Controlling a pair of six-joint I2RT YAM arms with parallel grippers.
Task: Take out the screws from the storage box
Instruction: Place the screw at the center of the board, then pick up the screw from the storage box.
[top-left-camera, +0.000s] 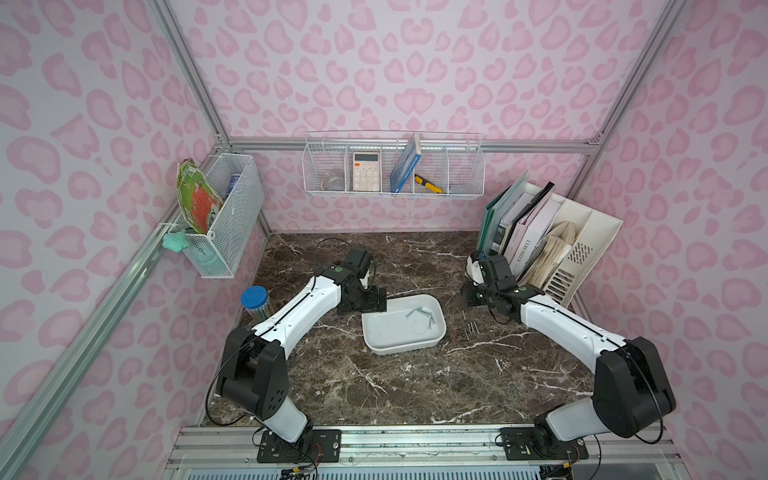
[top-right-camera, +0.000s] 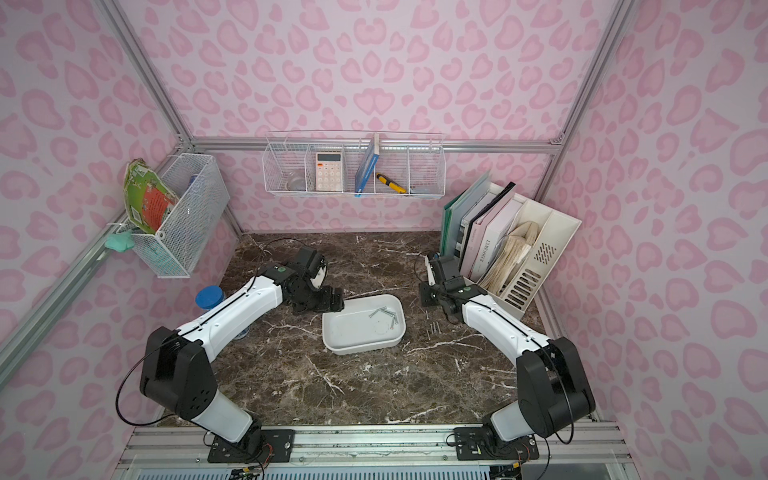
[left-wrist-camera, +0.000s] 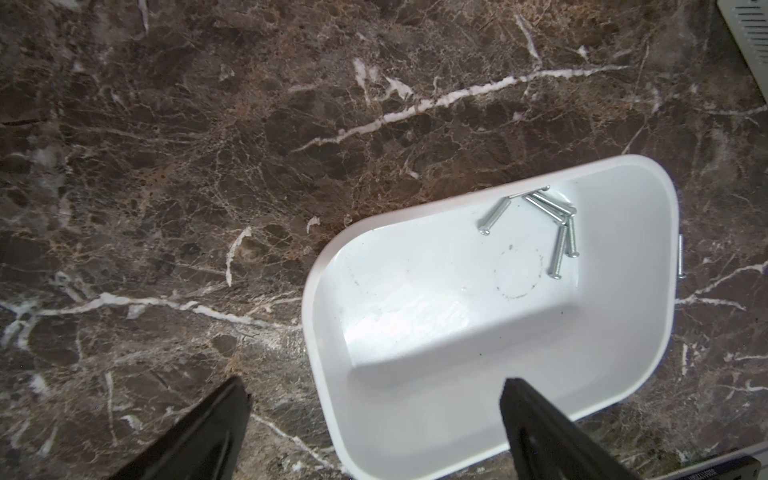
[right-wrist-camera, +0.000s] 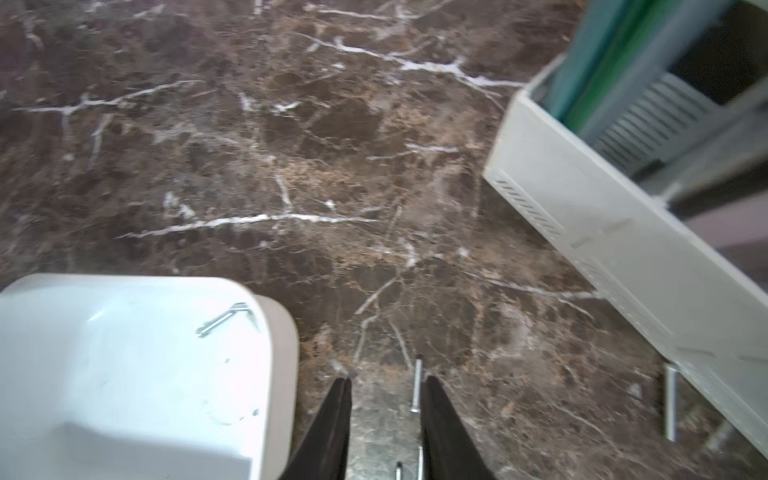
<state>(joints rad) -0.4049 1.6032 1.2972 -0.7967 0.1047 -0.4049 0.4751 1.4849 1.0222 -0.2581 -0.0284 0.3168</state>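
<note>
My R gripper (right-wrist-camera: 387, 379) parted over a loose screw (right-wrist-camera: 417, 386) on desk (right-wrist-camera: 291, 166); L gripper (left-wrist-camera: 376, 382) spread wide over storage box (left-wrist-camera: 615, 270) rim. Risk: I clip box, remaining screws (left-wrist-camera: 540, 216) scatter.

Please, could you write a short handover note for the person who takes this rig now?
Left hand: open, empty, over the left end of the storage box.
Right hand: open, well above the table beside the box, the loose screws lying below its fingers.
Done: a few screws lie out on the table.
Left to do: about six screws in the box's far right corner.
</note>
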